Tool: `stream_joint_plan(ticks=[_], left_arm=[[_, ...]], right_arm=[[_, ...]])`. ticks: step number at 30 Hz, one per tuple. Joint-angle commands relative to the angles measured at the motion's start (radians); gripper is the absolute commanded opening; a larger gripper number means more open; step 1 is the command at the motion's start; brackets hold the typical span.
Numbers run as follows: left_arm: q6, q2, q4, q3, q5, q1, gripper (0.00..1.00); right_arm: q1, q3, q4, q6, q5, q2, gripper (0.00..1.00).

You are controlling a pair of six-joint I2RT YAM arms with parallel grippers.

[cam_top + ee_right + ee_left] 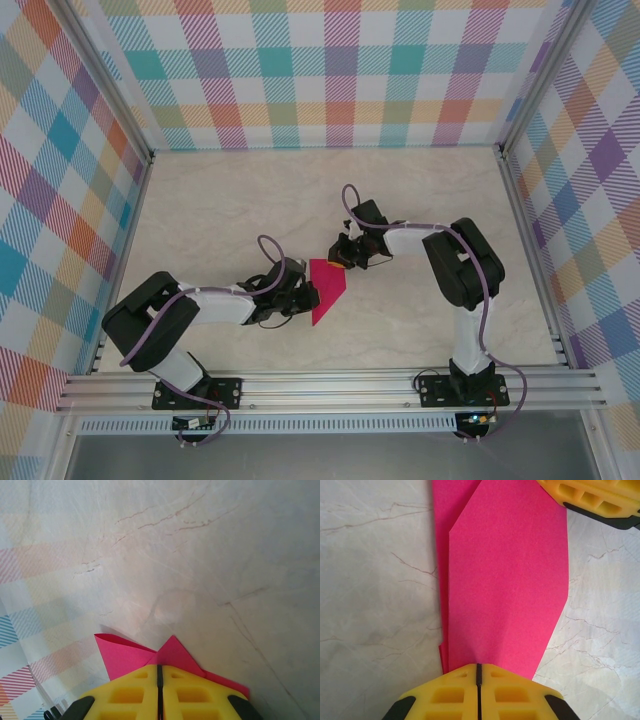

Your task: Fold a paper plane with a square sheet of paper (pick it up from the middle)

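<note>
Black-and-white arms [215,303] with purple cables [262,243] and yellow fingers [450,696]

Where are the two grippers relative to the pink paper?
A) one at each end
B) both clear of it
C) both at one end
A: the left gripper, jaws shut, meets one end of the pink paper, and the right gripper, also shut, meets the opposite end.
</note>
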Motion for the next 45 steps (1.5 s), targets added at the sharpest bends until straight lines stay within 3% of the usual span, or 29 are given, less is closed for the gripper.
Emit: stream_joint_plan(ticks=[1,19,26,33,45], left_arm=[[0.045,0.076,-0.259,-0.044,-0.038,0.005,0.07],[0.044,0.095,-0.249,-0.048,-0.027,0.005,0.07],[0.042,0.090,-0.253,-0.044,-0.025,0.005,0.07],[0.043,0.080,-0.257,-0.040,-0.027,0.005,0.07],[0.047,0.076,-0.264,-0.031,-0.021,0.006,0.07]], right_arm=[[-0.053,-0.009,-0.033,-0.026,0.114,0.013,0.09],[-0.084,0.081,-0.109,-0.055,0.135,0.014,0.10],[-0.081,0.063,-0.135,-0.080,0.102,-0.095,0.12],[-0.019,-0.062,-0.039,-0.035,-0.040,-0.166,0.09],[0.067,0.004,-0.065,-0.041,-0.009,-0.043,0.08]])
